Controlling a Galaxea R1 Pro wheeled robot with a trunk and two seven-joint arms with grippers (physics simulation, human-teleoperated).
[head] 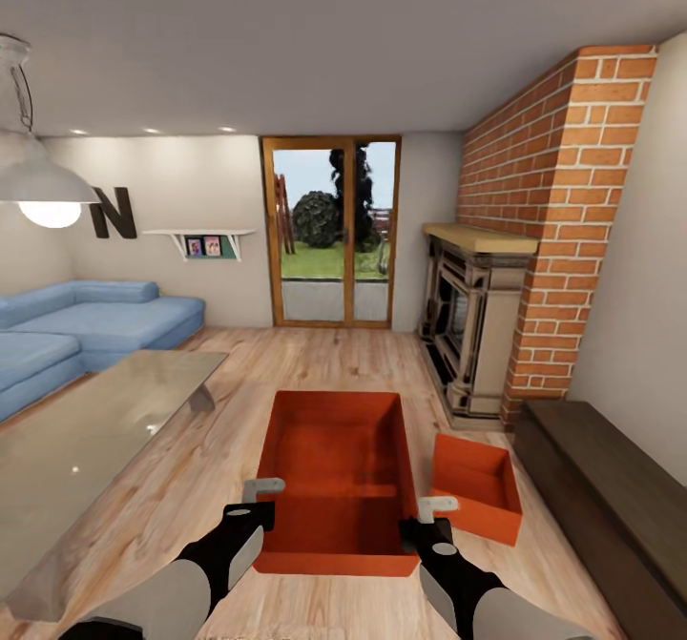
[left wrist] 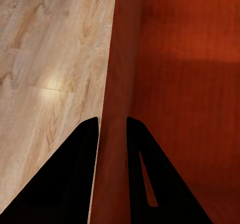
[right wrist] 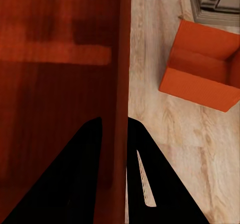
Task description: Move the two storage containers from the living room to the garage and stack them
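- Lamp (head: pixel 33 177) upper left of the head view, big "N" (head: pixel 114 214) on the wall beside it, small shelf (head: pixel 202 239) just right of that.
- Blue sofa (head: pixel 86 320) mid-left; glass table (head: pixel 86 440) runs down the lower left.
- Left gripper (head: pixel 260 499) lower left of centre, sitting on the near left corner of the big bin (head: pixel 334 468).
- Left wrist view: fingers (left wrist: pixel 75 174) straddle the bin's left wall (left wrist: pixel 112 108), one outside over the wood floor (left wrist: pixel 45 68), one inside. Narrow gap, wall between them; can't tell if the pads actually touch it.
- Big bin is centre frame, up off the wood floor, open top, long axis pointing at the glass door (head: pixel 332 230).
- Right gripper (head: pixel 434 511) on the bin's near right corner.
- Right wrist view: same setup, fingers (right wrist: pixel 75 174) either side of the right wall (right wrist: pixel 122 83), narrow gap.
- Second bin (head: pixel 477 487) on the floor just right of the big one, turned at a slight angle, apart from it; also seen in the right wrist view (right wrist: pixel 202 66).
- Brick fireplace (head: pixel 534 258) upper right, dark low cabinet (head: pixel 601 497) along the right edge.
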